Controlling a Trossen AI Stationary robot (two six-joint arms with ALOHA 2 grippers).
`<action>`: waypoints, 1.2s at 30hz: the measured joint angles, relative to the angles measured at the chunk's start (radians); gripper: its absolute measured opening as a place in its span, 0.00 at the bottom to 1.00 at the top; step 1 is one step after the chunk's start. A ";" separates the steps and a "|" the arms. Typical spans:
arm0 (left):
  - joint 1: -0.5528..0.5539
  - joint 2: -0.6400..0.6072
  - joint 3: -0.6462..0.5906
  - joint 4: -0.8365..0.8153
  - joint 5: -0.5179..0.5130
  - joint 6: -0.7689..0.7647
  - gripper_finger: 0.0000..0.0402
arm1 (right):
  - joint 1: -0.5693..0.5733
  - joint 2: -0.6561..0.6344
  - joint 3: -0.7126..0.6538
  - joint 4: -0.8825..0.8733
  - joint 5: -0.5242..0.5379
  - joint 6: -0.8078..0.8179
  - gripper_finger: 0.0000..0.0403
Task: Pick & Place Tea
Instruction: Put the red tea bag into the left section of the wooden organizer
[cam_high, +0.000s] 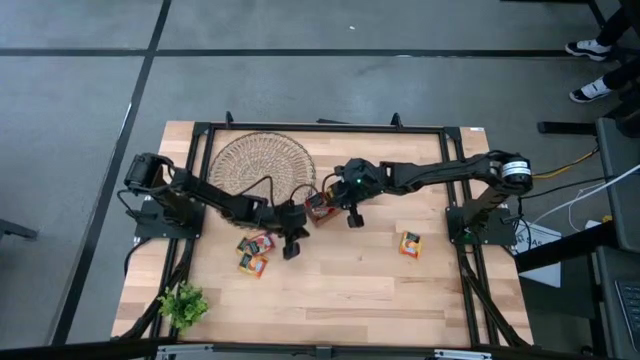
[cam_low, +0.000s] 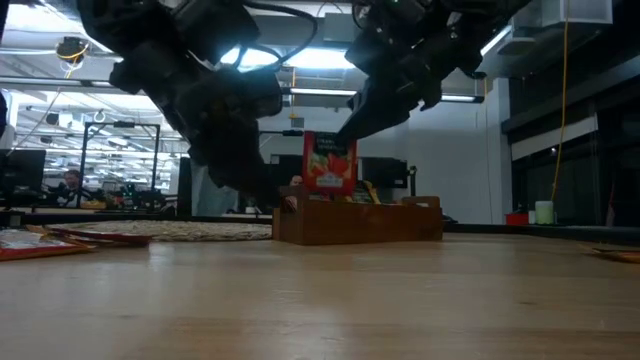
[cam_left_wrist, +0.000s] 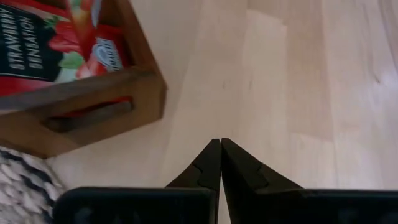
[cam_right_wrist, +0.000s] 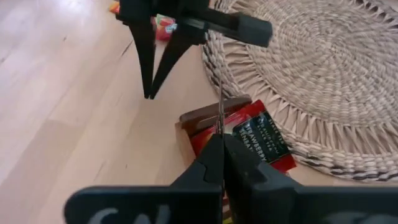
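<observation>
A round wicker dish (cam_high: 261, 166) lies beside a wooden tray (cam_low: 357, 220), with a small green plant (cam_high: 183, 305) at the table's (cam_high: 340, 290) corner.

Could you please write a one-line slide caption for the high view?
Both shut grippers, left and right, flank the wooden tray beside the wicker dish; tea sachets lie scattered.

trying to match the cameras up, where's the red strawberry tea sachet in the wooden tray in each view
High view: red strawberry tea sachet near table centre, under the right gripper.
Low view: hidden in the wooden tray, mid-picture.
Left wrist view: upper left corner, inside the tray.
Right wrist view: lower centre, beside the wicker dish.
Shared landmark: the wooden tray.
</observation>
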 joint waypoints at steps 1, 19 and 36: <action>0.005 0.000 0.000 0.000 0.000 0.001 0.02 | 0.000 0.004 0.000 0.005 0.000 -0.004 0.00; 0.049 0.000 0.002 0.015 -0.006 0.002 0.02 | 0.000 0.086 -0.002 0.061 -0.047 -0.021 0.02; 0.049 -0.001 0.002 0.047 -0.009 0.000 0.02 | 0.000 0.086 -0.001 0.081 0.045 -0.066 0.11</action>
